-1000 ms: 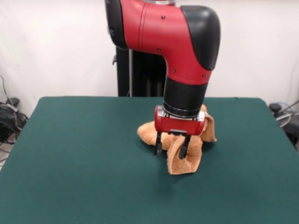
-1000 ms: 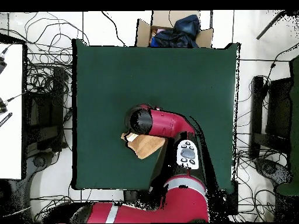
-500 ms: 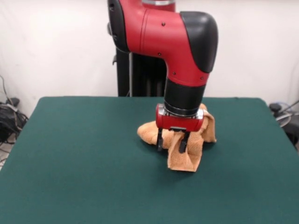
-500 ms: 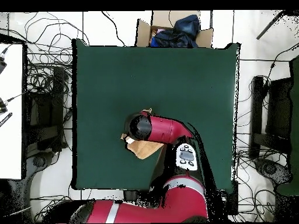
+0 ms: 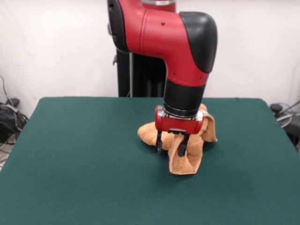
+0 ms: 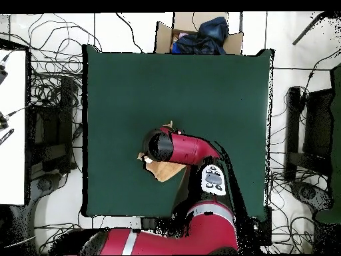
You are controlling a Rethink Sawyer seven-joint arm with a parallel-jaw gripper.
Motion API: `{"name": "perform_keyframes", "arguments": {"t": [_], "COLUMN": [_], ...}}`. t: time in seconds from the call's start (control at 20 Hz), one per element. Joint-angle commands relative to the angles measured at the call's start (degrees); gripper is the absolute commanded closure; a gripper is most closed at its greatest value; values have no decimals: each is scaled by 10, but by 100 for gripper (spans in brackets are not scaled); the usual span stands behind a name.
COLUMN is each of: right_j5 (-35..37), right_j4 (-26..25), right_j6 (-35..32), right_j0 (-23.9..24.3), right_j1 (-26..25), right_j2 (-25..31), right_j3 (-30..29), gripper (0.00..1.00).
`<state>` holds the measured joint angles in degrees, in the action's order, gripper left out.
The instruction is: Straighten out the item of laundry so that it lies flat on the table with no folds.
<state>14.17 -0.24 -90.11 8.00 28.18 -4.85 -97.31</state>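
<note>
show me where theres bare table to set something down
Nearly all the green table is bare: the wide stretch beside the bunched towel, the near strip in front, and the strip behind it. Crowded only at the towel, where the end effector stands over it.

Nubby terry towel, matt felt table

A: Any readable text, labels or numbers?

B: None. Red arm shows no legible markings. The panel on the arm has buttons, but nothing on them can be read.

A: The cardboard box?

B: No print I can make out.
</note>
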Motion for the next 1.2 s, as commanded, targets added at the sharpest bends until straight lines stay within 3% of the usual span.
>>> {"name": "perform_keyframes", "arguments": {"t": [0.05, 1.2], "right_j5": [-52, -79], "right_j4": [31, 65], "right_j6": [-143, -149], "right_j0": [12, 25], "right_j1": [-15, -28], "right_j2": [43, 57], "right_j3": [-42, -53], "gripper": [0, 0]}}
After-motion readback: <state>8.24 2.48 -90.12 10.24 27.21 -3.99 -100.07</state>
